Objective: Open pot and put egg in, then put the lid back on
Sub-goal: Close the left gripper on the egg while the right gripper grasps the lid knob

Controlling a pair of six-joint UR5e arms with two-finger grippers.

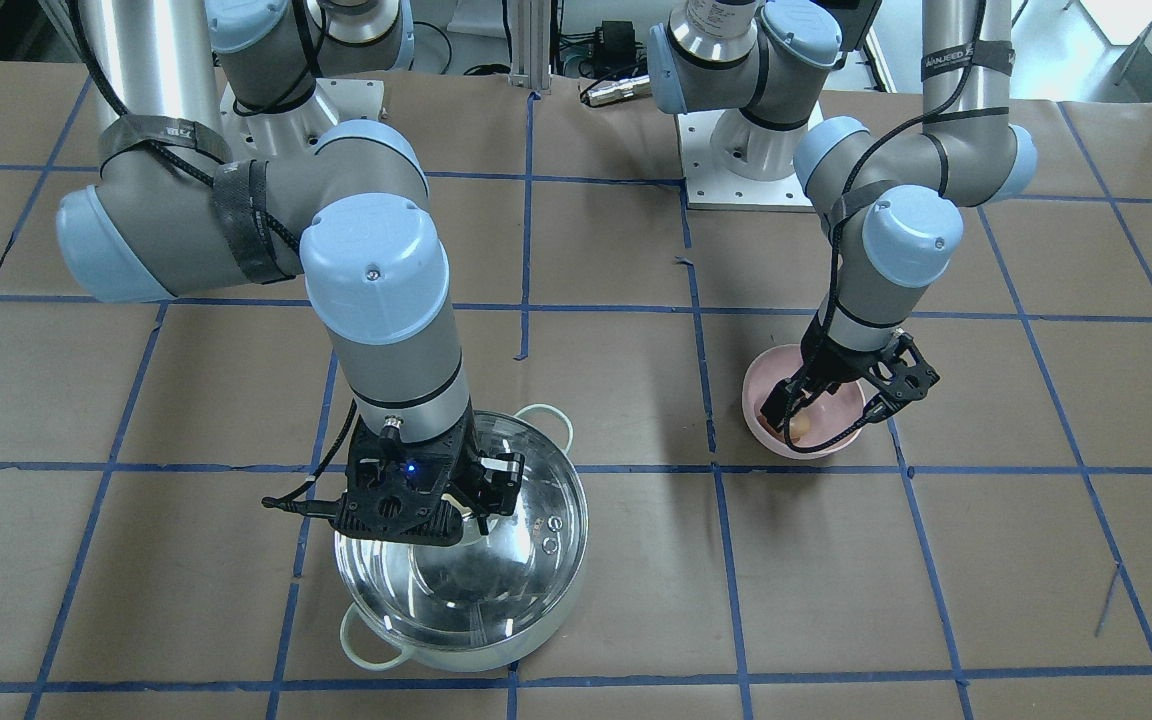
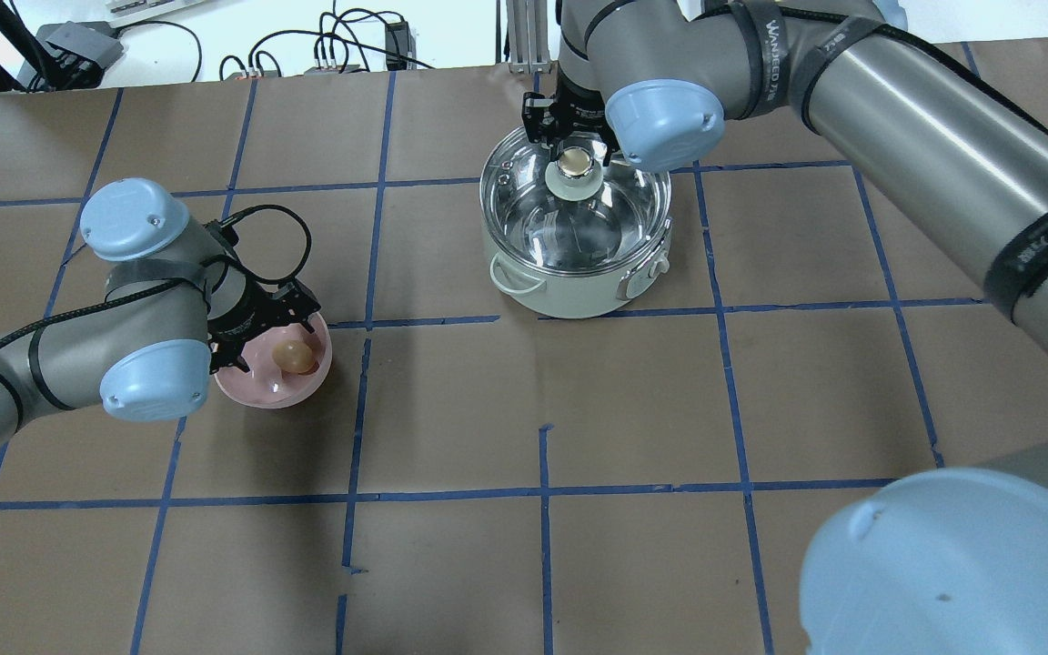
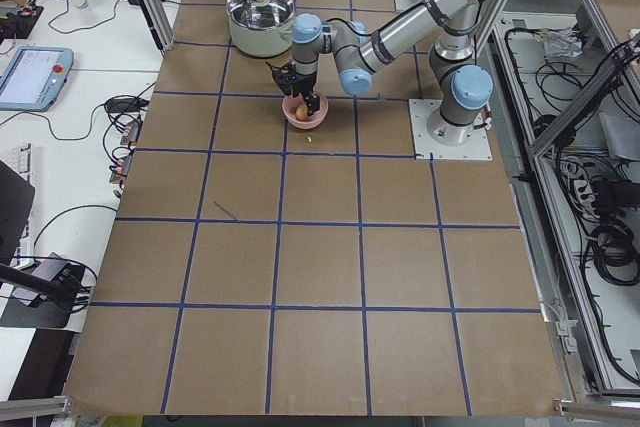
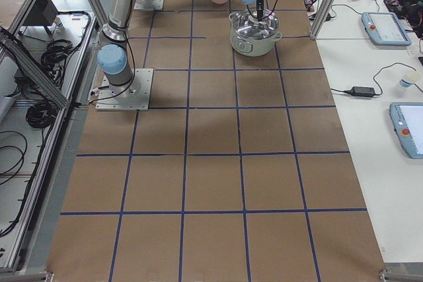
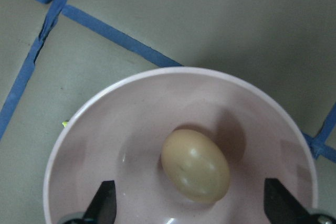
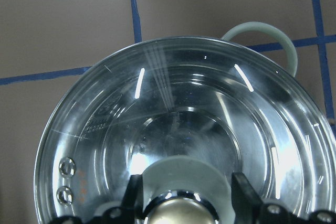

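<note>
Now, both grasps pending
Right gripper (image 6: 186, 195) straddles the knob (image 2: 573, 164) of the lid (image 6: 173, 108), pinch unclear; left gripper (image 5: 190, 199) gapes over the egg (image 5: 195, 165); we'd centre each before closing.

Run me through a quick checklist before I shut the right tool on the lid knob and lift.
1. Right tool centred on the knob: ok, one finger on each side.
2. Right tool wide enough for the knob: ok, jaws open, with gaps showing.
3. Lid seated flat on the pot: ok.
4. Egg ready for the drop: ok, it lies in the pink bowl.
5. Left tool gripping the egg: not ok, it is open with fingers clear of the shell.
6. Right fingers low enough on the knob: cannot tell.
</note>
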